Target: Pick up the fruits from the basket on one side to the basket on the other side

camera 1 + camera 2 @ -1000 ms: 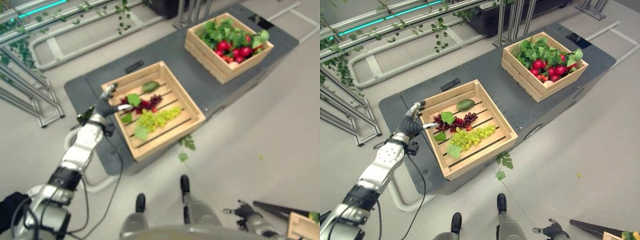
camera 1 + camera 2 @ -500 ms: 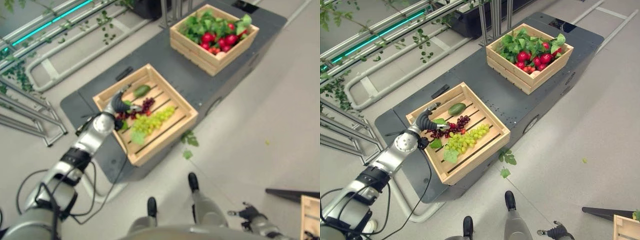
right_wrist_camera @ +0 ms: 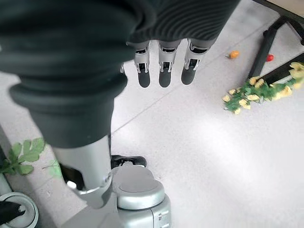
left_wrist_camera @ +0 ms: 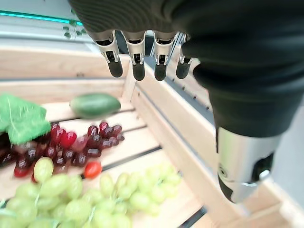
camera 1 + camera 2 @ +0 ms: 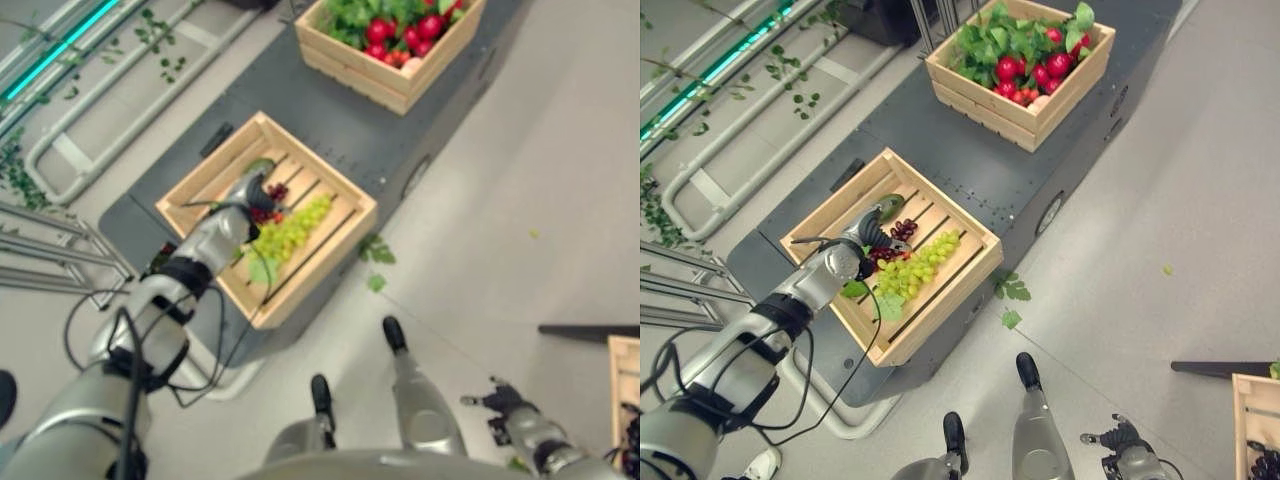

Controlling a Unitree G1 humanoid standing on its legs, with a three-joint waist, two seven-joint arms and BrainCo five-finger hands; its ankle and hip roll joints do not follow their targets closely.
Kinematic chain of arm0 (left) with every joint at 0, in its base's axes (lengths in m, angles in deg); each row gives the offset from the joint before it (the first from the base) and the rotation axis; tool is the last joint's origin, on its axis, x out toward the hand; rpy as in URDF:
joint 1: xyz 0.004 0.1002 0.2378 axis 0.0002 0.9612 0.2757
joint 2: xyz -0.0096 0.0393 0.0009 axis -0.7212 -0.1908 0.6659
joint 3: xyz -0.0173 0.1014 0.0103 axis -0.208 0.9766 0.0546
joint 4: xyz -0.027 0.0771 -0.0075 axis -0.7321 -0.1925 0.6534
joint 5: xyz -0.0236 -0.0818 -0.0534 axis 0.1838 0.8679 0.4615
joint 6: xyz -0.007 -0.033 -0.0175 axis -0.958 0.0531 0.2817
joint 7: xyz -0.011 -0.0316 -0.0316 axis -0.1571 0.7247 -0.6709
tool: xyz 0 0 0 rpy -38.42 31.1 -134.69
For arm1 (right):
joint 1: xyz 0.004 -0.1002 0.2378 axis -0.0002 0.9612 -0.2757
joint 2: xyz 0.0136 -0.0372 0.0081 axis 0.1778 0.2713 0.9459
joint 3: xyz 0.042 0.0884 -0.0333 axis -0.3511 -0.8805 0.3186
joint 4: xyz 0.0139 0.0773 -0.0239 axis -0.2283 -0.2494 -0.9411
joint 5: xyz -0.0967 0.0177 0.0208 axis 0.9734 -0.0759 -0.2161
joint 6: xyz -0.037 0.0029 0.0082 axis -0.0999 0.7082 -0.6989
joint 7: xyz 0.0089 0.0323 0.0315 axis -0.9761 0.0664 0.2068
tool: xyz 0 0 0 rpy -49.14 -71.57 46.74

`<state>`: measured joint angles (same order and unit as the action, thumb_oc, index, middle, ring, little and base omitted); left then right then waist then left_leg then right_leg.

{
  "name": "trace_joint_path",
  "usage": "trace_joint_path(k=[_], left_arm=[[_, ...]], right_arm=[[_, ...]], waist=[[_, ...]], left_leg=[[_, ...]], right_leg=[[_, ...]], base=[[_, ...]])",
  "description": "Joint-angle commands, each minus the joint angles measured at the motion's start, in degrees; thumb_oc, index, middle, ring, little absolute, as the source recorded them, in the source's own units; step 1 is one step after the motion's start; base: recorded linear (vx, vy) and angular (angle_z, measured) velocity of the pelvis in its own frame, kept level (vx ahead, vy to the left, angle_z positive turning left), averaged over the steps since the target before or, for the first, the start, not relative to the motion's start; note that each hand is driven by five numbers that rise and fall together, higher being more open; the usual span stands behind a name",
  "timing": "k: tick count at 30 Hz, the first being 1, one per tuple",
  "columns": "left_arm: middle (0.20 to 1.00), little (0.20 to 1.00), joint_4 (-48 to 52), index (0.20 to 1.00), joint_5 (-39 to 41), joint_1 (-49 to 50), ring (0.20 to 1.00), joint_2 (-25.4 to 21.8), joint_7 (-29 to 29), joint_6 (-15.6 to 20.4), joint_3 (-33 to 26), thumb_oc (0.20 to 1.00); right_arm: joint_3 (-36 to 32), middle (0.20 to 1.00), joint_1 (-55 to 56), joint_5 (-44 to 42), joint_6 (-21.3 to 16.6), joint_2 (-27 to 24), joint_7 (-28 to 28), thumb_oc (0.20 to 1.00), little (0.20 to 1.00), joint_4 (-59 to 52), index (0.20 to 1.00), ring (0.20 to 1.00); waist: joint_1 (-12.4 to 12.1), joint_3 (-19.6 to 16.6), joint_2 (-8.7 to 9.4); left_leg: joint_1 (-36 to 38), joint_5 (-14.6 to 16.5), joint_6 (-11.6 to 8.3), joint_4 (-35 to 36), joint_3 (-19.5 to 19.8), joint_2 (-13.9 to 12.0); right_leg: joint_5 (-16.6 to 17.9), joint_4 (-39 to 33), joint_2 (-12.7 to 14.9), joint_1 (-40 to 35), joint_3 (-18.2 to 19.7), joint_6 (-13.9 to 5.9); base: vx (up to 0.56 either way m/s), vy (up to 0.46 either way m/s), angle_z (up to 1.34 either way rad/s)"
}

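A wooden crate (image 5: 942, 290) on the near end of a dark platform holds green grapes (image 5: 915, 270), dark red grapes (image 4: 71, 145), a green oval fruit (image 4: 95, 104) and leaves. My left hand (image 5: 872, 228) hovers inside this crate, above the red grapes. Its fingers (image 4: 137, 57) are straight and hold nothing. A second crate (image 5: 1025, 112) at the far end is full of red fruits and green leaves. My right hand (image 5: 1116, 441) hangs low at the lower right, over the floor, with its fingers (image 3: 164, 66) straight and empty.
The dark grey platform (image 5: 970, 170) carries both crates. Loose leaves (image 5: 1012, 292) lie on the floor by its near edge. A third wooden crate (image 5: 1255, 405) and a black bar (image 5: 1225, 368) stand at the right edge. Metal rails with vines run along the left.
The camera has swung, shifting the whole scene. My left hand has moved from the near crate's left rim inward, over the red grapes. The right hand stays low.
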<state>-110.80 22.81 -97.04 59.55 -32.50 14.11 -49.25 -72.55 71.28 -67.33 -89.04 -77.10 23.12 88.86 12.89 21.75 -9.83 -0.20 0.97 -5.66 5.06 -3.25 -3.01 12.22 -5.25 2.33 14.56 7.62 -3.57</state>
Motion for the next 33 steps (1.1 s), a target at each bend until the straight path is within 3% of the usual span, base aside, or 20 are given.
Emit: trace_joint_path(k=[1,9,20,33], left_arm=[[1.000,1.000,-7.82,1.000,-4.24,-7.26,1.000,-0.03,-1.43,-0.36,0.67,1.000],[1.000,1.000,-15.43,1.000,-8.38,-6.04,1.000,2.38,-0.69,-1.36,1.49,1.000],[1.000,1.000,-16.79,1.000,-9.18,-4.83,1.000,3.08,-1.60,-1.79,0.70,1.000],[1.000,1.000,-19.71,1.000,1.70,-5.72,1.000,-0.13,-6.47,-1.70,-6.92,1.000]], right_arm=[[2.40,1.000,0.48,-1.96,-1.00,-1.18,-1.62,1.000,1.000,0.38,1.000,1.000],[2.44,1.000,0.07,-3.36,-1.96,-1.70,-3.27,1.000,1.000,-1.14,1.000,1.000],[3.27,1.000,-0.10,-3.51,-2.94,-1.85,-4.81,1.000,1.000,-4.19,1.000,1.000],[4.83,1.000,0.98,-4.73,-4.36,0.54,-6.81,1.000,1.000,-7.73,1.000,1.000]], waist=[[0.89,-0.25,3.08],[3.14,2.46,2.71],[4.21,5.07,3.49],[4.60,7.18,5.24]], left_leg=[[-3.67,0.49,2.17,-0.94,0.29,3.76],[-5.75,0.51,2.35,-1.27,-2.16,4.37],[-8.28,0.27,2.37,-1.78,-3.51,4.68],[-12.00,-0.77,2.18,-1.12,-4.53,4.58]], right_leg=[[-6.63,0.25,0.27,-2.48,0.32,-5.23],[-5.22,0.25,0.21,0.75,3.33,-5.66],[-4.09,0.25,-0.13,3.59,4.93,-5.86],[-2.95,0.49,-0.67,8.22,6.21,-5.92]], base=[[-0.01,0.043,-0.18],[-0.01,0.035,-0.22],[-0.02,0.006,-0.12],[-0.01,-0.007,-0.06]])
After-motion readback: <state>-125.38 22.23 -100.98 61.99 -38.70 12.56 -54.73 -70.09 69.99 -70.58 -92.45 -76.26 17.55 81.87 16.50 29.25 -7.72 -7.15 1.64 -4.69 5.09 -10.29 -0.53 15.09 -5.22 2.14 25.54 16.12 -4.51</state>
